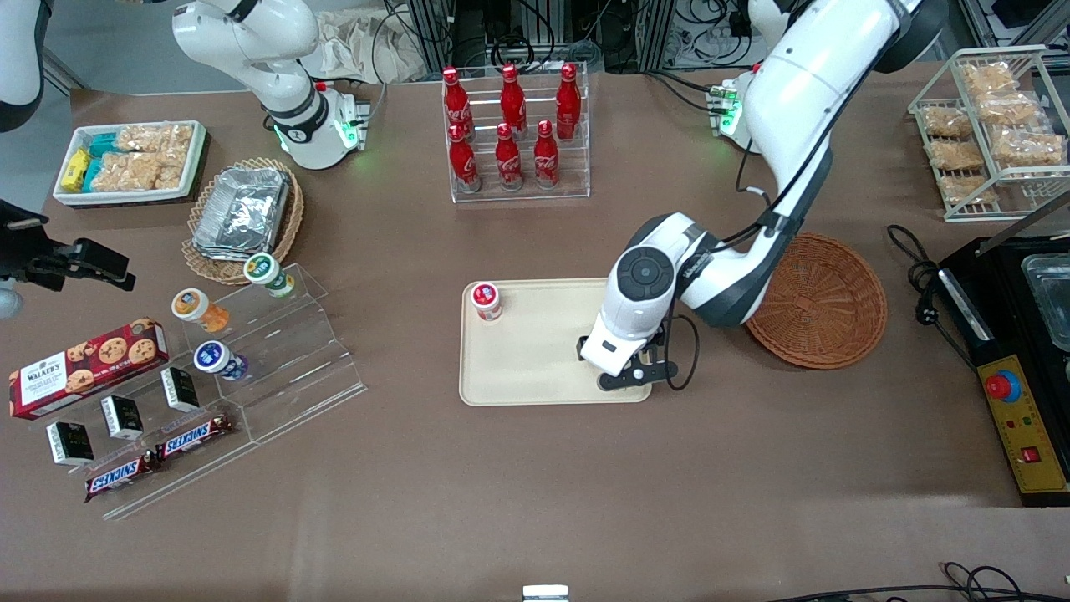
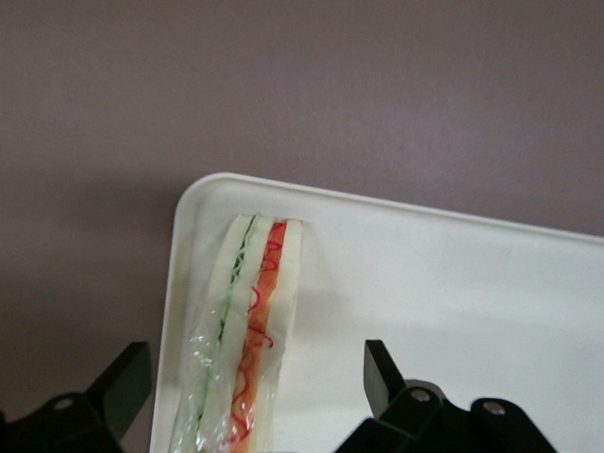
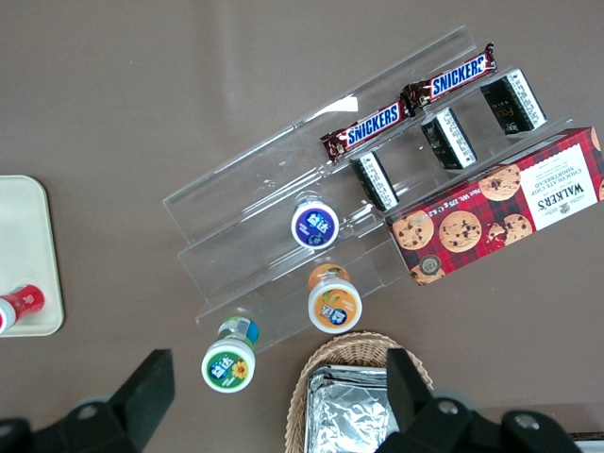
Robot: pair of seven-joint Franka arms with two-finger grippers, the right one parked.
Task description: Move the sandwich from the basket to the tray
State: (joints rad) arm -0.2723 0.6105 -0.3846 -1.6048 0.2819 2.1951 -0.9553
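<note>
The sandwich [image 2: 250,321], wrapped in clear film, stands on edge on the beige tray [image 2: 425,283] close to one rounded corner, its red, orange and green filling facing the left wrist camera. My left gripper [image 2: 253,382] is open, with one finger [image 2: 123,387] on each side of the sandwich and a clear gap to it. In the front view the gripper [image 1: 631,380] hangs low over the tray [image 1: 535,368] at its nearer corner toward the working arm's end, hiding the sandwich. The reddish-brown basket [image 1: 823,301] stands empty beside the tray.
A small red-capped jar [image 1: 486,301] stands on the tray's farther corner. A rack of cola bottles [image 1: 514,134] stands farther back. An acrylic stand [image 1: 251,368] with snacks and a tan basket with foil containers [image 1: 242,213] lie toward the parked arm's end. A black appliance [image 1: 1020,351] lies toward the working arm's end.
</note>
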